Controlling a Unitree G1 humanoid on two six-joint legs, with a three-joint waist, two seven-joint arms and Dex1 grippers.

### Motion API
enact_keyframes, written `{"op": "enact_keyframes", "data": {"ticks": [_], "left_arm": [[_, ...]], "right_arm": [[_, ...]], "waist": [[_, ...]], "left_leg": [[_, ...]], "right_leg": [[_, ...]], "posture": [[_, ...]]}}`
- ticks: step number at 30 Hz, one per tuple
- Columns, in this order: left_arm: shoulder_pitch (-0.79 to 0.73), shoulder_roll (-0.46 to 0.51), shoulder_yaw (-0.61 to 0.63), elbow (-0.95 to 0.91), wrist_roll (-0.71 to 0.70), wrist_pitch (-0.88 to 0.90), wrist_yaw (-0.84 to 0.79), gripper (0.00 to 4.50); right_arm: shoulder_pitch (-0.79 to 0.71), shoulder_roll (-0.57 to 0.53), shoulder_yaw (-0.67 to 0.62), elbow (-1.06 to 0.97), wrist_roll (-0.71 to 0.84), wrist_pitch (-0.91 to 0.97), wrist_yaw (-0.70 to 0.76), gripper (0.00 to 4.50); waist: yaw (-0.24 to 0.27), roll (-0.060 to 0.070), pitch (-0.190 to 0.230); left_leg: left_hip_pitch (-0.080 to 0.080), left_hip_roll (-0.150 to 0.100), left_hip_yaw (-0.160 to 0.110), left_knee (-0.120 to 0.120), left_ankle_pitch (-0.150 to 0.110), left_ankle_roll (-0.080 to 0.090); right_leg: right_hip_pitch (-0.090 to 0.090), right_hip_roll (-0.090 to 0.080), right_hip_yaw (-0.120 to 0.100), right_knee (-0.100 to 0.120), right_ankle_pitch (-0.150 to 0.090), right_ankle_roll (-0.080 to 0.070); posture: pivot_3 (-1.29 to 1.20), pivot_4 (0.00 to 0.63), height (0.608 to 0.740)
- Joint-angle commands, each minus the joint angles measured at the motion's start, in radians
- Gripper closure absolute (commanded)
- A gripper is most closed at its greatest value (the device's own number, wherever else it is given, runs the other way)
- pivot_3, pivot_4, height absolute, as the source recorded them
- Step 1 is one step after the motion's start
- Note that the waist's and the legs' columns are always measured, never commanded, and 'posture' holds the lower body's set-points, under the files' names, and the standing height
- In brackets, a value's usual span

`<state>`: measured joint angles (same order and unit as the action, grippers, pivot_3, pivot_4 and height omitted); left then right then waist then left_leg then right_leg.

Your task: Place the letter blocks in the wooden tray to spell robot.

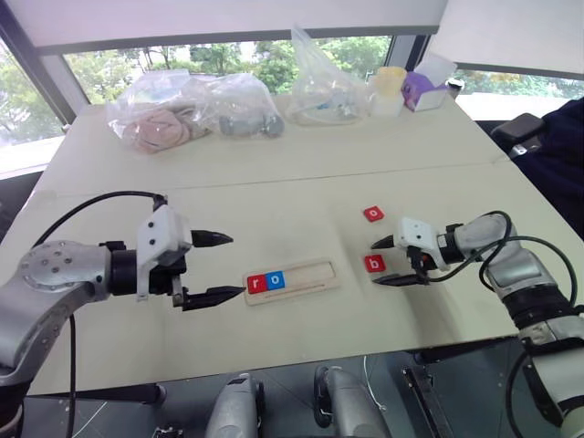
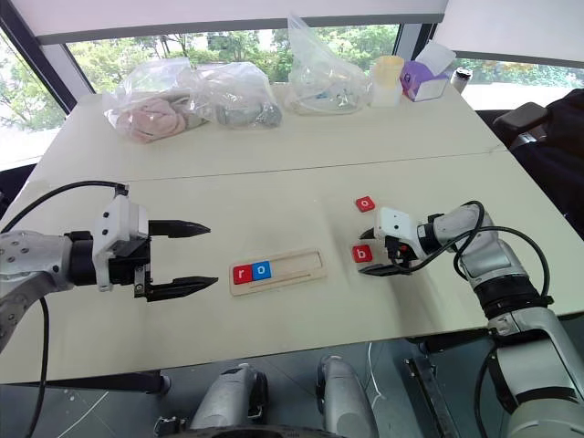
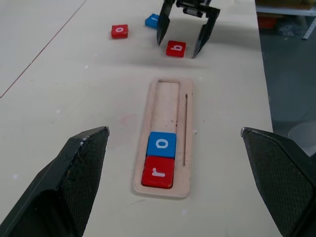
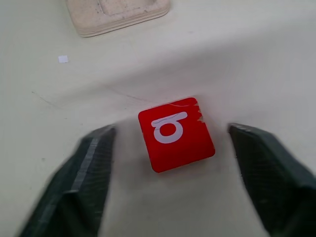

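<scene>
The wooden tray (image 1: 310,274) lies on the table with a red "r" block (image 1: 256,284) and a blue "o" block (image 1: 276,280) at its left end. To its right, a red "b" block (image 1: 374,264) lies flat on the table, and my right gripper (image 3: 177,49) stands open astride it with a gap on each side. A red "o" block (image 1: 373,214) lies further back. A blue block (image 3: 151,20) lies behind the right gripper; I cannot read its letter. My left gripper (image 1: 235,265) hangs wide open just left of the tray, holding nothing.
Clear plastic bags (image 1: 192,109) of odds and ends lie along the table's far edge, with a pale yellow cup (image 1: 390,87) and a purple box (image 1: 422,89) at the far right. The table's front edge (image 1: 301,360) runs close below the tray.
</scene>
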<state>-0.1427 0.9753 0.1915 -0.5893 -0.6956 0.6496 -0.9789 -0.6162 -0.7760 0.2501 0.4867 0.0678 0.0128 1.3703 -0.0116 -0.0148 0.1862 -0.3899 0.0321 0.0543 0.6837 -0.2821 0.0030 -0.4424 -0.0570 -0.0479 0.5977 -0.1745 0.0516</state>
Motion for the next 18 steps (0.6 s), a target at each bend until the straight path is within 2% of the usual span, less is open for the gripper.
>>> {"op": "enact_keyframes", "data": {"ticks": [1, 2, 7, 11, 14, 18], "left_arm": [[-0.014, 0.002, 0.028, -0.017, -0.014, -0.002, 0.007, 0.0], [-0.015, 0.002, 0.027, -0.016, -0.015, -0.002, 0.008, 0.0], [-0.014, 0.002, 0.026, -0.013, -0.012, -0.006, 0.009, 0.0], [-0.004, 0.004, 0.032, -0.009, -0.008, -0.011, 0.004, 0.0], [0.01, 0.007, 0.037, -0.012, -0.004, -0.016, -0.001, 0.0], [0.042, 0.024, 0.046, -0.018, 0.002, -0.022, -0.025, 0.0]], "right_arm": [[-0.019, 0.015, -0.015, 0.009, 0.003, 0.036, 0.003, 3.02], [-0.022, 0.02, -0.016, 0.004, 0.005, 0.045, 0.005, 3.36], [-0.015, 0.021, -0.029, -0.098, 0.037, 0.121, 0.019, 3.36], [-0.001, 0.012, -0.03, -0.288, 0.09, 0.225, 0.043, 3.36], [-0.009, 0.028, -0.005, -0.435, 0.117, 0.296, 0.048, 3.36], [-0.026, 0.079, 0.067, -0.524, 0.108, 0.332, 0.053, 3.36]], "waist": [[-0.003, 0.0, 0.0], [-0.003, 0.0, 0.0], [-0.002, 0.0, 0.0], [0.0, 0.002, 0.001], [-0.001, 0.002, 0.001], [-0.001, 0.002, 0.001]], "left_leg": [[0.0, 0.0, 0.0, 0.0, 0.0, 0.0], [0.0, 0.0, 0.0, 0.0, 0.0, 0.0], [0.0, 0.0, 0.0, 0.0, 0.0, 0.0], [0.0, 0.0, 0.0, -0.001, 0.0, 0.0], [-0.001, 0.0, 0.0, -0.001, 0.0, 0.0], [-0.001, 0.001, 0.0, -0.001, 0.0, 0.0]], "right_leg": [[0.0, 0.0, 0.0, 0.0, 0.0, 0.0], [0.0, 0.0, 0.0, 0.0, 0.0, 0.0], [-0.001, 0.001, 0.0, 0.001, 0.0, 0.0], [-0.002, 0.001, 0.0, 0.001, 0.0, 0.0], [-0.002, 0.001, 0.0, 0.001, 0.0, 0.0], [-0.002, 0.001, 0.0, 0.0, 0.0, 0.0]], "posture": [[0.0, 0.15, 0.74], [0.0, 0.15, 0.74], [0.0, 0.15, 0.74], [0.0, 0.15, 0.74], [0.0, 0.15, 0.74], [0.0, 0.15, 0.74]]}}
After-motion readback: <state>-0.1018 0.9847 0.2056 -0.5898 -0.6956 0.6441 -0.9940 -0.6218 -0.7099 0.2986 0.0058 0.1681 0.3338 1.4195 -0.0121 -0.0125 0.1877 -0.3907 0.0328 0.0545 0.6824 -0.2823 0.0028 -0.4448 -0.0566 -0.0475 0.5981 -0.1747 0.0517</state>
